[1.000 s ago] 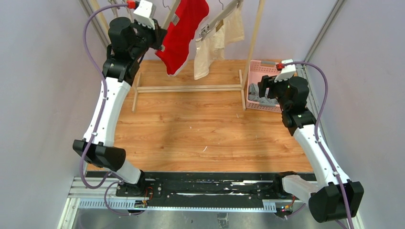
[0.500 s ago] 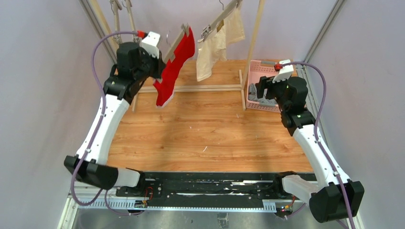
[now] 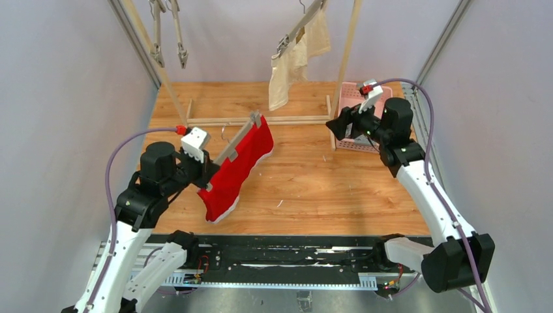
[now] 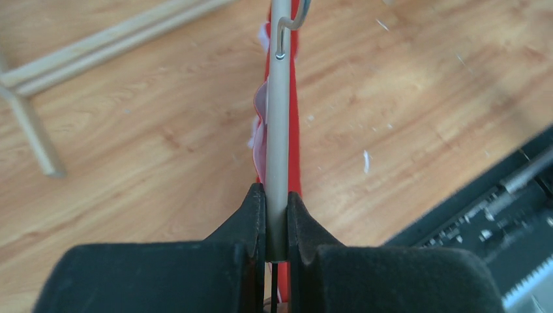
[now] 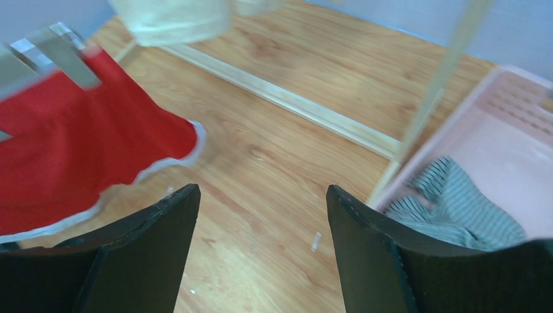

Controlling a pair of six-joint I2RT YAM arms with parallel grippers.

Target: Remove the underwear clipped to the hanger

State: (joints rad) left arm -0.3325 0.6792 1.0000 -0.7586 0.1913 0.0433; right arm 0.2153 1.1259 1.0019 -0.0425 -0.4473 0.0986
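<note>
One pair done — the grey striped briefs (image 5: 456,208) lie in the pink basket (image 5: 515,98) — while the left jaws clench the hanger (image 4: 279,130) carrying the red briefs (image 3: 238,169) (low over the worktop (image 3: 313,189)), the right jaws gape empty, and the cream briefs (image 3: 290,68) hang clipped at the rack (image 3: 345,59).

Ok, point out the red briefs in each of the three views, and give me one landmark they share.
Top external: the red briefs are left of centre, hanging from the hanger.
Left wrist: a thin red strip at centre, seen edge-on behind the hanger's bar.
Right wrist: a broad red patch at the left edge.
Shared landmark: the rack's base rail, a pale wooden strip lying on the tabletop.
</note>
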